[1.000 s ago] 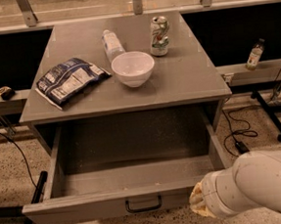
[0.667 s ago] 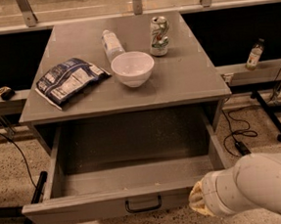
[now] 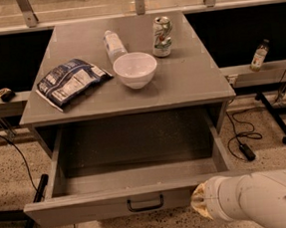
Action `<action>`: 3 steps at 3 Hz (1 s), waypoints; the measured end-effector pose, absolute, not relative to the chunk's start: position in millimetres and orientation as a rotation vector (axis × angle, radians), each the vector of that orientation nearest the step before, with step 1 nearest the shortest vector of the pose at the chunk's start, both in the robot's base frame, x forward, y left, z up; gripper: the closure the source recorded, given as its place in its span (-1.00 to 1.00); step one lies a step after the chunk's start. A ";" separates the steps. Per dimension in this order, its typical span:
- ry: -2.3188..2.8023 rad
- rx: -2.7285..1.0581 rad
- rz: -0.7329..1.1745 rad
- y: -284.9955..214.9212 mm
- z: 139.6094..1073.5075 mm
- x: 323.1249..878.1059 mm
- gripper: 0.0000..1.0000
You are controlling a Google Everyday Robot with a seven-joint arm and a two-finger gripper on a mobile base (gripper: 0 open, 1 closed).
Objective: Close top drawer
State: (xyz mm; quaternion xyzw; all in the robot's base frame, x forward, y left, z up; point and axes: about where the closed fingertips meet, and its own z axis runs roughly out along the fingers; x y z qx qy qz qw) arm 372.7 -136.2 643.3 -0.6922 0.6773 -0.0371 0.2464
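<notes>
The top drawer (image 3: 138, 174) of the grey cabinet is pulled far out and is empty inside. Its flat grey front panel (image 3: 81, 207) faces me at the bottom, with a small black bar handle (image 3: 145, 203) at its centre. My white arm comes in from the lower right. The gripper end (image 3: 200, 206) sits at the right end of the drawer's front panel, right of the handle. Whether it touches the panel cannot be told.
On the cabinet top (image 3: 190, 82) stand a white bowl (image 3: 135, 69), a lying plastic bottle (image 3: 113, 44), a soda can (image 3: 161, 36) and a blue chip bag (image 3: 71, 82). A small bottle (image 3: 259, 56) stands on the right ledge. Cables (image 3: 243, 139) lie on the floor at right.
</notes>
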 end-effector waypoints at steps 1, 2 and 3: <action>1.841 -1.841 -0.146 -133.6 645.5 385.0 1.00; 1.840 -1.837 -0.150 -133.6 645.8 384.9 1.00; 1.819 -1.800 -0.182 -131.1 649.7 396.3 1.00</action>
